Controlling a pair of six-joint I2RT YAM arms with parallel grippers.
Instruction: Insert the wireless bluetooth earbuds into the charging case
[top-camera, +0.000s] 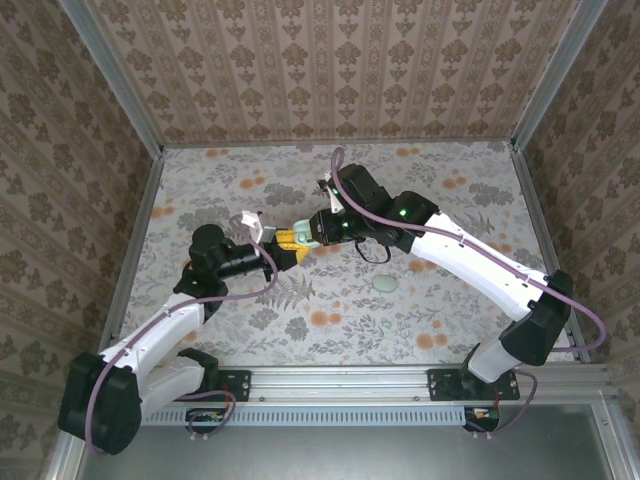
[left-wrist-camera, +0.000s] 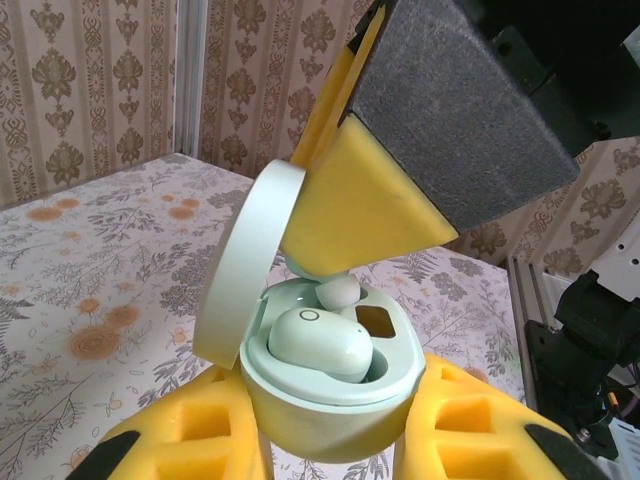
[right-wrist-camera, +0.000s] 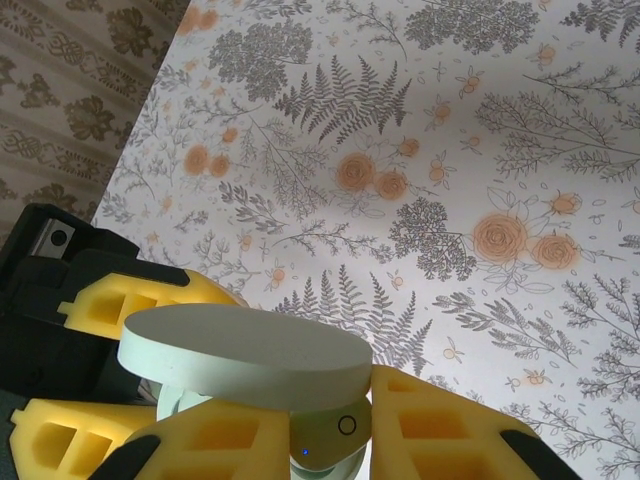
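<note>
While the left end effector (top-camera: 284, 244) clamps the open charging case (left-wrist-camera: 330, 405) above the surface (top-camera: 300, 320), the right end effector (right-wrist-camera: 330, 425) pinches one earbud (left-wrist-camera: 312, 342), which sits partly in its well. This looks like the seating step. Next it needs pressing flush and releasing, then fetching what is likely the second earbud (top-camera: 383, 285) from the floral print. Damask-patterned walls (top-camera: 330, 70) enclose the cell.

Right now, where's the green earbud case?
Top view: the charging case is mid-table, just left of centre, clamped lid-open in the left gripper, the right gripper above it.
</note>
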